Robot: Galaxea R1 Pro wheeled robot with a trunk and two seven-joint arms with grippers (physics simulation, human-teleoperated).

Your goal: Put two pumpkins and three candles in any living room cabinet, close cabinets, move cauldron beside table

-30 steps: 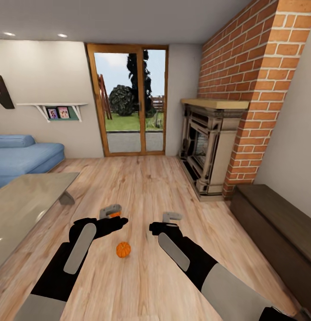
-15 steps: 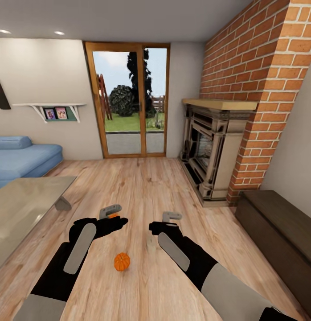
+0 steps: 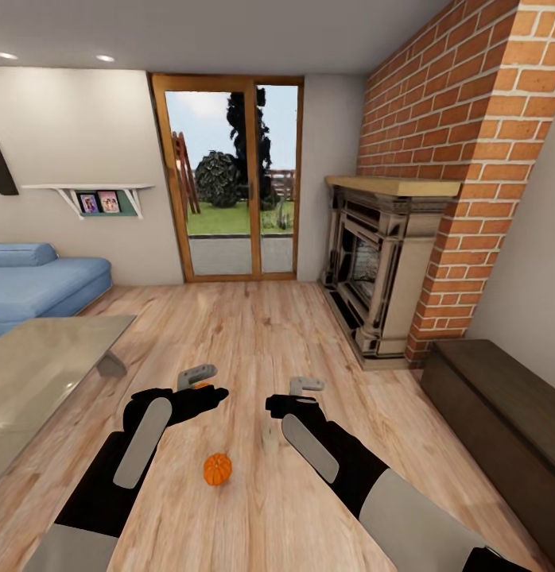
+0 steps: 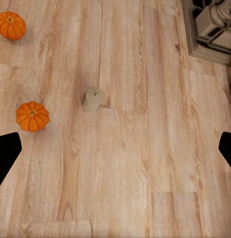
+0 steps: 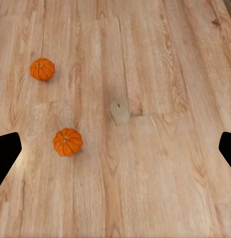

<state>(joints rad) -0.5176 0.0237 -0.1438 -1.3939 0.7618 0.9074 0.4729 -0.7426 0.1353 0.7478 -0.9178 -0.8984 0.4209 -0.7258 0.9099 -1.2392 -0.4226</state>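
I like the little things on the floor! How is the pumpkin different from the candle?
The pumpkin is bright orange, while the candle is pale grey-white. The pumpkin is round and ribbed with a short stem; the candle is a smooth stubby cylinder with a small dark wick. The pumpkin looks a bit wider than the candle. Both sit on the wood floor, apart from each other, with nothing holding them.
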